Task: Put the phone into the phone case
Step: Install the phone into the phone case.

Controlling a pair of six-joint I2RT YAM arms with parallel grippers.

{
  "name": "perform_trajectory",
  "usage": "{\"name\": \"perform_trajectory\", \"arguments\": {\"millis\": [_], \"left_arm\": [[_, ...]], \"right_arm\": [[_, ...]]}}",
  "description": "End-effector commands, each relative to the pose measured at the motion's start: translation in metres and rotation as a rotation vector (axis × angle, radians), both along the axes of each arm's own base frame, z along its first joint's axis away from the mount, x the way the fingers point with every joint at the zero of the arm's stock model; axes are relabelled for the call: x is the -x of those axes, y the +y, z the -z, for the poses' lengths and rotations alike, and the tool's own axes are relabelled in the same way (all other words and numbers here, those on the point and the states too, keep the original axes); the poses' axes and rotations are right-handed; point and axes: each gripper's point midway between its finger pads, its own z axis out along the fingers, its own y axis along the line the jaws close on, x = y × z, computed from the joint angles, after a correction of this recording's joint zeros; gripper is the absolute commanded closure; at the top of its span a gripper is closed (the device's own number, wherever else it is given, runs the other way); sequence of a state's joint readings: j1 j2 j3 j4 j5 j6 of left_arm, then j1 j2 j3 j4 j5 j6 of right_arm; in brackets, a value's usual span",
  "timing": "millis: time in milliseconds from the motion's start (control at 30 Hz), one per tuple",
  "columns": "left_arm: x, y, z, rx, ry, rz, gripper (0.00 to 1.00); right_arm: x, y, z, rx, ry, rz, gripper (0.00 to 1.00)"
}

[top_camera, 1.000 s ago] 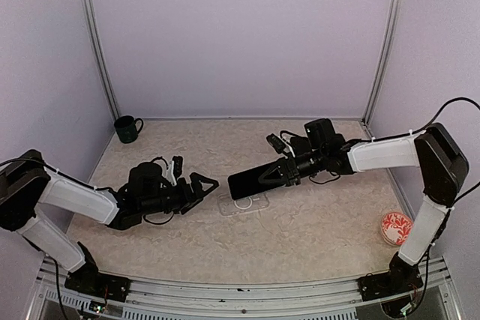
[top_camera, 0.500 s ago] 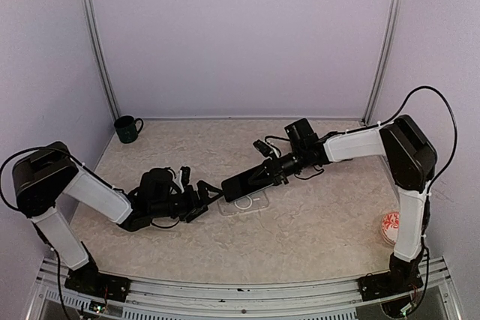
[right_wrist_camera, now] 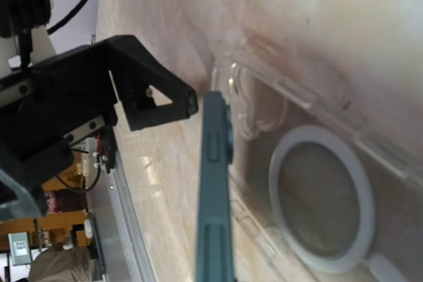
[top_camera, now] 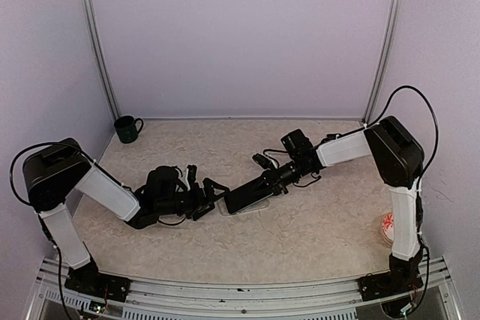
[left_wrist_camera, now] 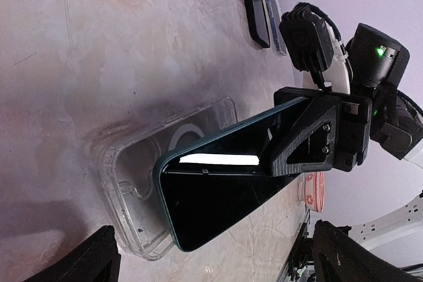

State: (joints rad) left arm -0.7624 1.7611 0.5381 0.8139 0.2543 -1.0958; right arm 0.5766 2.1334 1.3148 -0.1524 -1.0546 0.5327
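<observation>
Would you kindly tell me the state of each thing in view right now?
phone: gripped, tilted over the phone case, not seated
phone case: lying open side up, empty
left gripper: open, beside the phone case
right gripper: shut on the phone
mug: upright

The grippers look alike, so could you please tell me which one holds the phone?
The right gripper, shut on the phone over the clear case; the left gripper stands open and empty.
</observation>
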Motion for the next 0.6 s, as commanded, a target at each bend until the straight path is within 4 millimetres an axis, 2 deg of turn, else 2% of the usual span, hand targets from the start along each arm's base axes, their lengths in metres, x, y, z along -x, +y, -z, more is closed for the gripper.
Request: {"name": "perform_trajectory", "arguments": {"millis": [0, 567], "left_arm": [[-0.001, -0.010, -0.003, 0.008, -0.016, 0.016, 0.01], [0.003, -0.014, 0.012, -0.036, 0.002, 0.013, 0.01]], "right_arm": [[-0.008, 0.002, -0.012, -0.061, 0.004, -0.014, 1.00], [-0.014, 0.006, 0.001, -0.082, 0.076, 0.011, 1.00]]}}
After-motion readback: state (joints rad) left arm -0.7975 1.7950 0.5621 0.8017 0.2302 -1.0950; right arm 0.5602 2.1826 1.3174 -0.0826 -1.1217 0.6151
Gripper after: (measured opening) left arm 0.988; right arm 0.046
